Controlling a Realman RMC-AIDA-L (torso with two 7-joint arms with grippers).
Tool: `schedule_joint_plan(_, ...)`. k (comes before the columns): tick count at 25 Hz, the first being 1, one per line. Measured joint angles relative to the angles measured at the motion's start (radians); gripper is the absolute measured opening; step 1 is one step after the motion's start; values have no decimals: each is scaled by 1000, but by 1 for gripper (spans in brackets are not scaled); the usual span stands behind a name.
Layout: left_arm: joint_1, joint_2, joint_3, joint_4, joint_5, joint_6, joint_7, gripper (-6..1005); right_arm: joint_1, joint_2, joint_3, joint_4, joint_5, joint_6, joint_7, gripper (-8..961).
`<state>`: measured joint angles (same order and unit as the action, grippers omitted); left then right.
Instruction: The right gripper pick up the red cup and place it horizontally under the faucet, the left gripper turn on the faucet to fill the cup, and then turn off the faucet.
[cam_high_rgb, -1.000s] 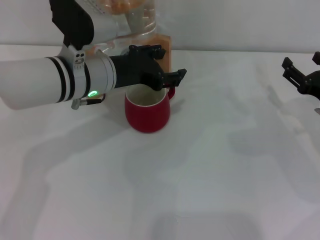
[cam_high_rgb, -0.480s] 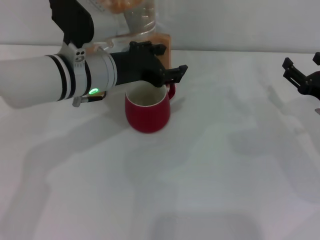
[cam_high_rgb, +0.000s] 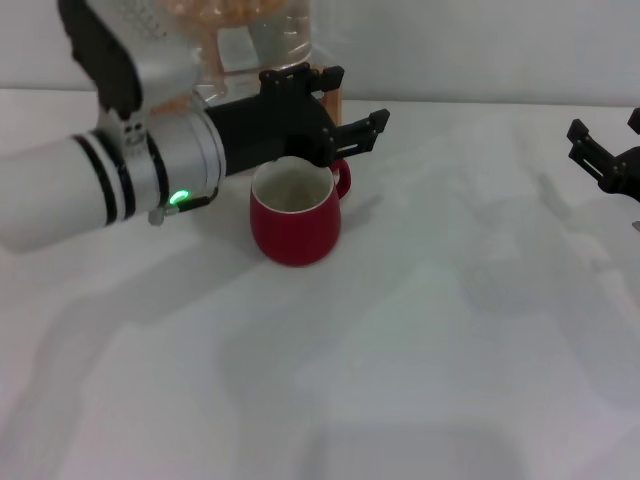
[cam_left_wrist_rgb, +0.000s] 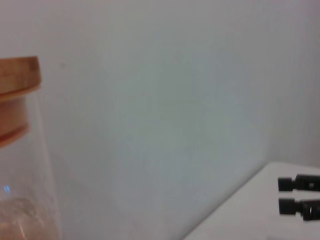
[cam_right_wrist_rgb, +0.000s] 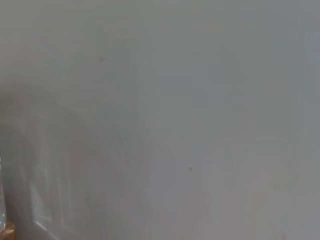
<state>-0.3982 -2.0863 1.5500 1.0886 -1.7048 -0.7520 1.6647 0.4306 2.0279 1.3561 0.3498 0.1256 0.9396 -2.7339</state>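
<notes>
While the white worktop (cam_high_rgb: 420, 330) fills most of the head view, the left arm (cam_high_rgb: 110, 185), silver-white with black bands and a green light, reaches in from the left edge toward the upper middle. Behind it, at the top left of the frame, stands the clear glass jar (cam_high_rgb: 255, 40) on its wooden stand (cam_high_rgb: 335, 95); the left wrist view shows the jar's glass wall and a wooden band at its left edge. The faucet itself is hidden behind the arm. The red cup (cam_high_rgb: 295, 215) stands upright on the worktop just left of centre, its off-white inside showing and its handle turned to the right. The left end effector (cam_high_rgb: 350, 105) hovers just above the cup's far rim, in front of the jar, its fingers spread apart and holding nothing. The right end effector (cam_high_rgb: 605, 150) sits at the right edge of the frame, well apart from the cup, its fingers parted and empty.
</notes>
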Motion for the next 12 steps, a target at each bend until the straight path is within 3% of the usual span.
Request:
schedule_joint_plan(6, 67, 0, 30, -86, -278, -44, 246, 756, -6, -2, 0, -2, -8, 15, -8, 857)
schedule_joint_plan(7, 78, 0, 32, -133, -385, -89, 320, 756, -12, -4, 0, -3, -9, 27, -15, 857)
schedule_joint_plan(12, 91, 0, 33, -258, -572, -212, 488, 756, -21, -5, -6, -3, -10, 48, -57, 858)
